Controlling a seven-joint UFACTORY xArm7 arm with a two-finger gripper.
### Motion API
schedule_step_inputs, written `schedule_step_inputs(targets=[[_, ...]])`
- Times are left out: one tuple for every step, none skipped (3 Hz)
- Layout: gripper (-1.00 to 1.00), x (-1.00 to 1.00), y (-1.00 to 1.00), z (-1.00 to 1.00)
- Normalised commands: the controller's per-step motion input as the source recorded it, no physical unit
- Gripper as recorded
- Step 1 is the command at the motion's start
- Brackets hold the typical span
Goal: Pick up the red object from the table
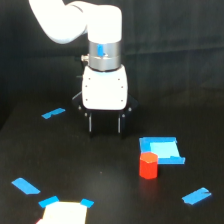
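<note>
The red object (148, 165) is a small stubby red-orange block standing upright on the black table (100, 175), at the exterior view's right of centre, touching the front-left corner of a flat blue square. My gripper (105, 131) hangs above the table, up and to the left of the block, well apart from it. Its two dark fingers (90, 125) point down with a wide gap between them and nothing held, so it is open.
The flat blue square (161, 149) lies just behind the red block. Blue tape pieces sit at the left (53, 113), lower left (26, 186) and lower right (196, 196). A white patch with blue tape corners (64, 212) lies at the bottom edge.
</note>
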Motion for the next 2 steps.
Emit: schedule_step_inputs(targets=[[1.0, 0.63, -1.0, 0.11], [1.0, 0.86, -1.0, -0.3]])
